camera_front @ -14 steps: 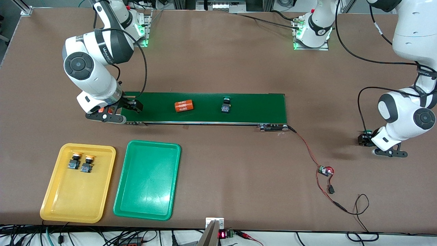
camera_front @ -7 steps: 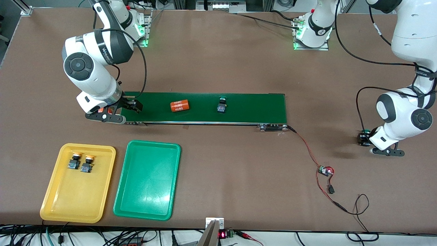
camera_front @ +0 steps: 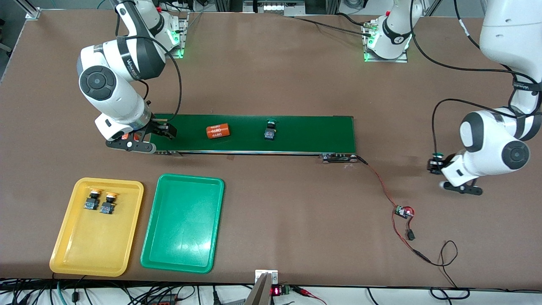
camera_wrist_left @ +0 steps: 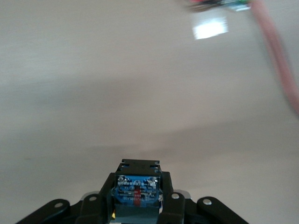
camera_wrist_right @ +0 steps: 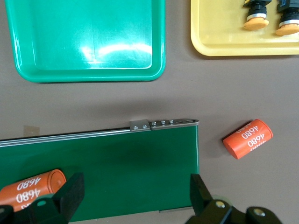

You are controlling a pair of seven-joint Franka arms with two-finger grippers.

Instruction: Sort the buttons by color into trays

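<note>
Four buttons (camera_front: 269,130); two trays (camera_front: 96,226); two orange cylinders (camera_front: 217,131).

Dark-green conveyor belt (camera_front: 296,146) along mid-table. One orange 4680 cylinder (camera_front: 217,131) lies on it; a second (camera_wrist_right: 247,139) on the table off the belt's end. Red wire (camera_front: 383,188) leads to a small circuit board (camera_front: 403,211).

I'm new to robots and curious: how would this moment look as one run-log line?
left tool: shut on green button, over table | right tool: open, over conveyor belt end | yellow tray: two yellow buttons | green tray: no buttons
</note>
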